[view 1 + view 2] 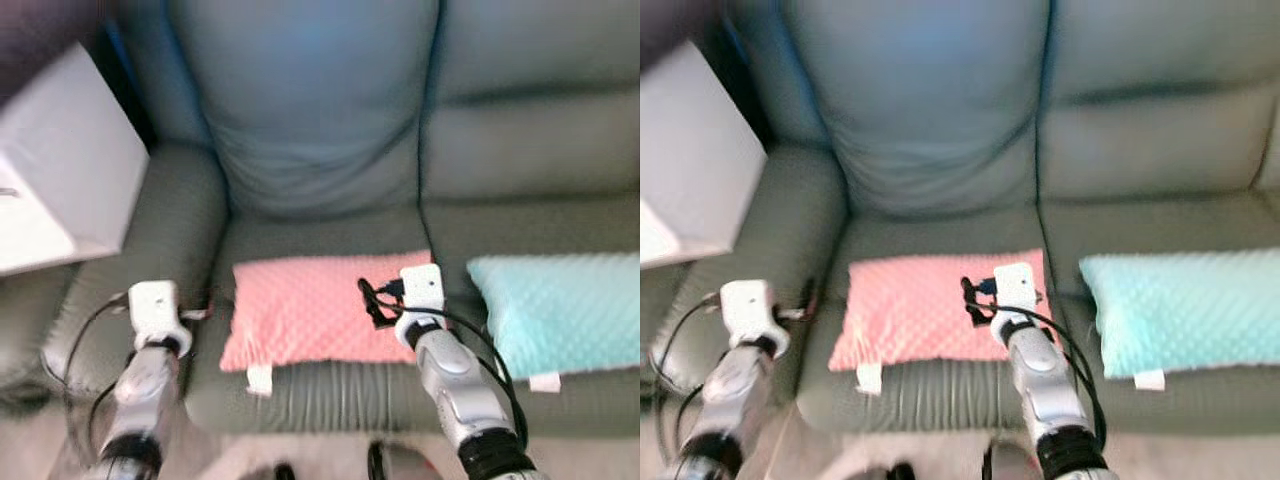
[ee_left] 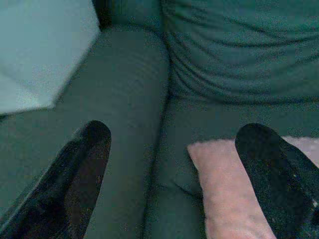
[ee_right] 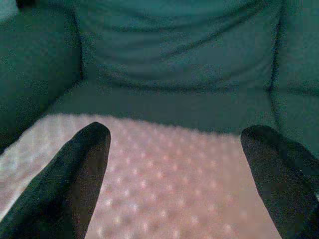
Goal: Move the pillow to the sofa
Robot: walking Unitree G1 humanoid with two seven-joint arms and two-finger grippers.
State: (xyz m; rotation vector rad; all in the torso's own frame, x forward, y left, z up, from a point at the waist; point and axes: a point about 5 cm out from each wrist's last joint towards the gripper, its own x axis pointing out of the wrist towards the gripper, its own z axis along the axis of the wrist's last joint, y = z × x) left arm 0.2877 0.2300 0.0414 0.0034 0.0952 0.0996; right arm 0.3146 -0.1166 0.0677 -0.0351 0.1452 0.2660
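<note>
Head views are soft with blur. Right gripper [image 3: 174, 174] hangs over the pink pillow [image 1: 315, 308], fingers spread; left gripper [image 2: 172, 169], spread too, hangs over the armrest. That pillow lies on the sofa [image 1: 330, 120] seat, a teal pillow [image 1: 565, 310] at 3 o'clock, a white box [image 1: 65, 165] at 10 o'clock.

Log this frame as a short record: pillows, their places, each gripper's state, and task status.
pink pillow: flat on the sofa seat, next to the armrest
teal pillow: on the neighbouring seat, apart from the pink one
left gripper: open, over the armrest, left of the pink pillow
right gripper: open, above the pink pillow, holding nothing
side table: white, beside the armrest
task status: both pillows lie on the sofa
</note>
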